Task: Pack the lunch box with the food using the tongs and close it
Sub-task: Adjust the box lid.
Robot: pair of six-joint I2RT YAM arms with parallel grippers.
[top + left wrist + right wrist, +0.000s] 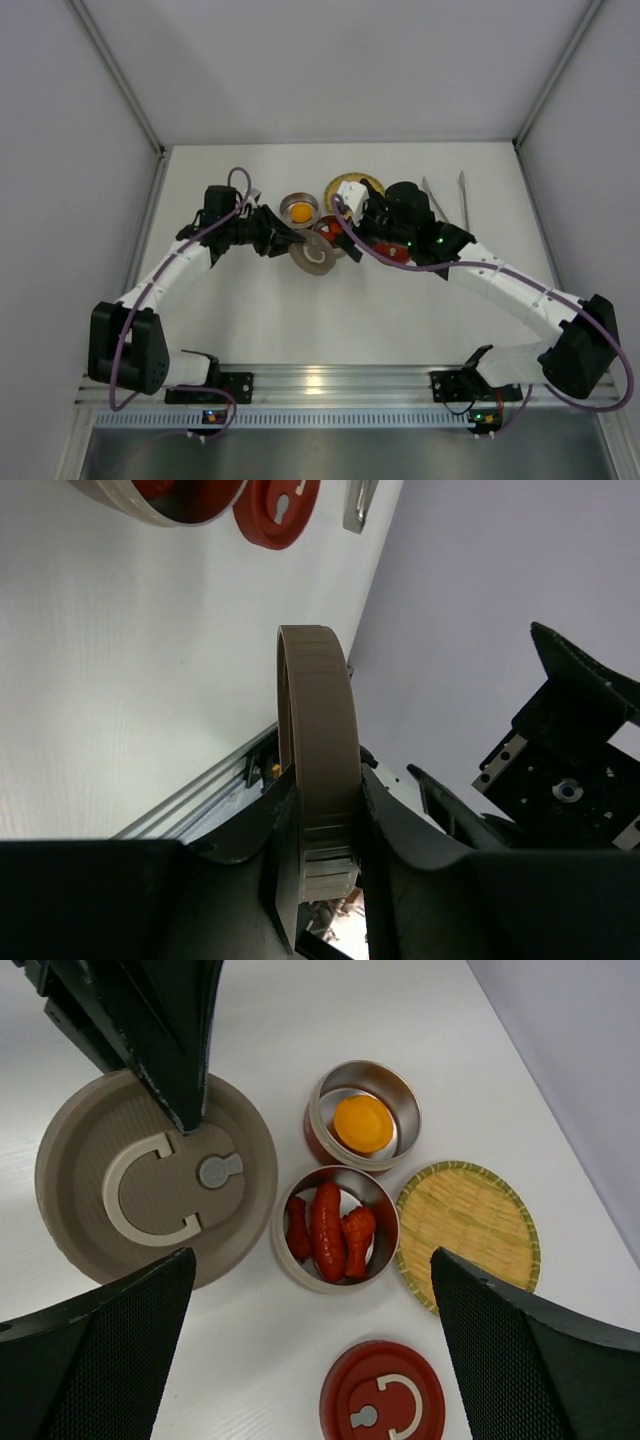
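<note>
My left gripper [285, 240] is shut on the rim of a taupe round lid [316, 256], which shows edge-on between its fingers [280, 820] in the left wrist view and face-on [155, 1180] in the right wrist view. Behind that lid stand two round steel tins of the lunch box. One [362, 1120] holds the orange ball [362, 1125]; the other [335, 1225] holds three red pieces [330, 1228]. My right gripper [310, 1360] hangs open above the tins with nothing in it. The tongs [463, 200] lie at the back right, apart from both grippers.
A red lid [385, 1405] lies flat on the table to the right of the tin with the red pieces. An empty woven yellow plate [468, 1235] sits to the right of the tins. Grey walls enclose the table on three sides.
</note>
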